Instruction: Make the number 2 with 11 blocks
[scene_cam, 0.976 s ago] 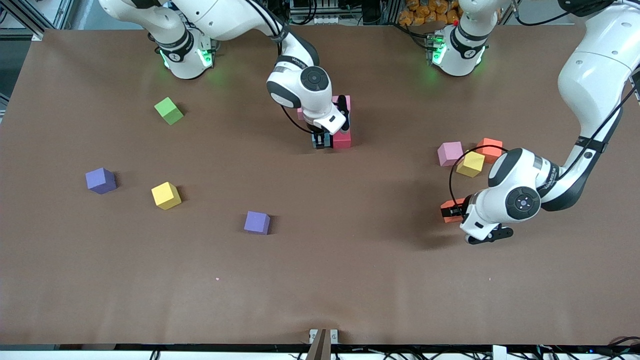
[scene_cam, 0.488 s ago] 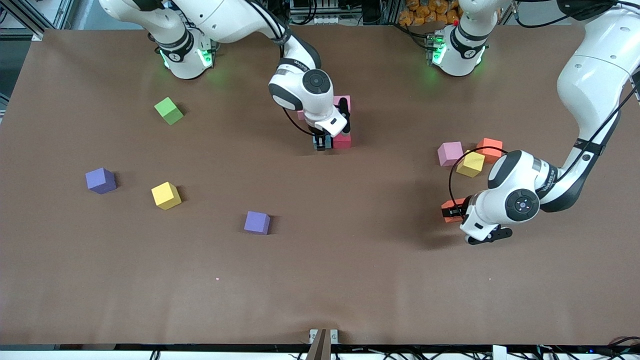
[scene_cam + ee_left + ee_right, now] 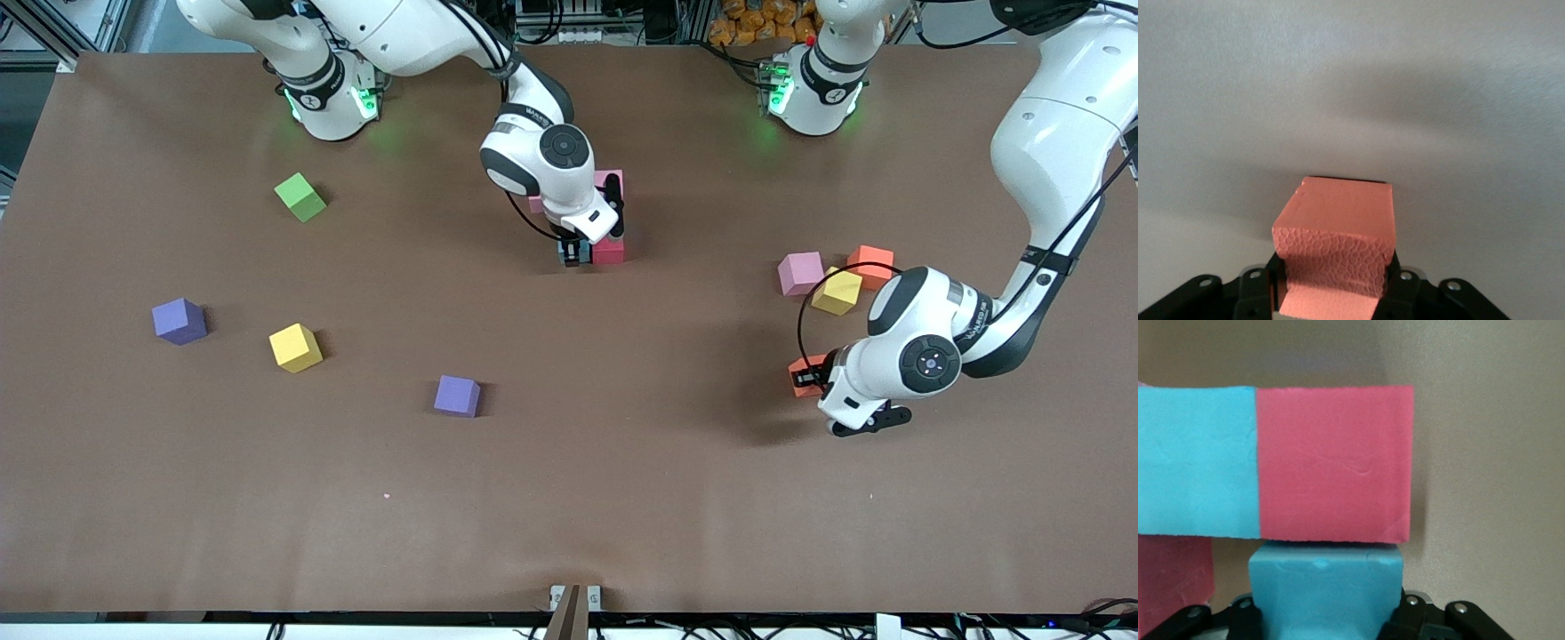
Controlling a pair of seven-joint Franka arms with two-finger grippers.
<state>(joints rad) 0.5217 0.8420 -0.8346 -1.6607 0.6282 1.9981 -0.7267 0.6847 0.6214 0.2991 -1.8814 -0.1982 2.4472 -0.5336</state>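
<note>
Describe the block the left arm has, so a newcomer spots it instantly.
Follow the left arm down to its hand, low over the table. The orange block clamped there lies nearer the front camera than the pink, yellow, orange cluster; of these, only it is gripped.

Brown matte worktop (image 3: 569, 498), evenly lit, soft shadows; green lamp glow on its surface near the upper edge; metal framing, cables and orange bagged goods (image 3: 765, 20) above it.

The left end effector (image 3: 1331, 293) clamps an orange block (image 3: 1335, 253) above the table (image 3: 1351, 100).
</note>
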